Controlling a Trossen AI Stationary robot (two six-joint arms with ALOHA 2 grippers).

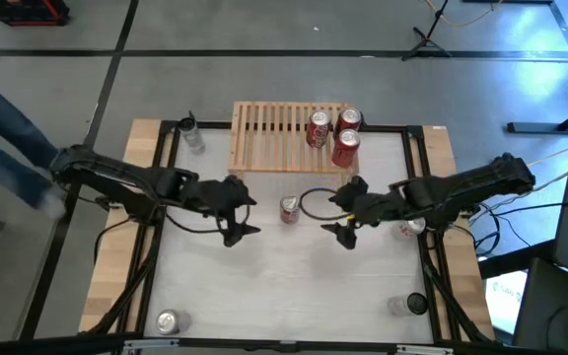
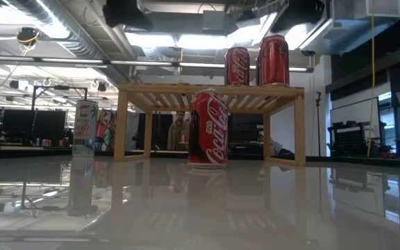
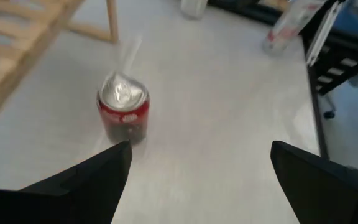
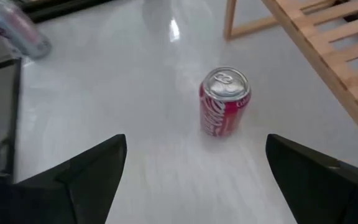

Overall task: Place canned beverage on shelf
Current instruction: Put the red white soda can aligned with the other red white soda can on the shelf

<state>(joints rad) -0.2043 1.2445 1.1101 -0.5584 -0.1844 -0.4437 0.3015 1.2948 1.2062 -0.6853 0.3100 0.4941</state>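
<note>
A red cola can [image 1: 290, 209] stands upright on its base on the white table, just in front of the light-wood shelf [image 1: 274, 138]; it also shows as the can [image 3: 123, 111], the can [image 4: 224, 101] and the can [image 2: 207, 128]. Three more red cans [image 1: 332, 135] stand on the shelf's slatted top at its right end. My left gripper [image 1: 240, 218] hovers open to the can's left. My right gripper [image 1: 346, 215] hovers open to the can's right. Both point at the can and touch nothing.
A clear bottle [image 1: 192, 134] stands left of the shelf. A silver can [image 1: 169, 321] stands near the front left corner, a can [image 1: 410, 228] under the right arm, and a dark-topped container [image 1: 409, 305] at the front right. A person's legs show far left.
</note>
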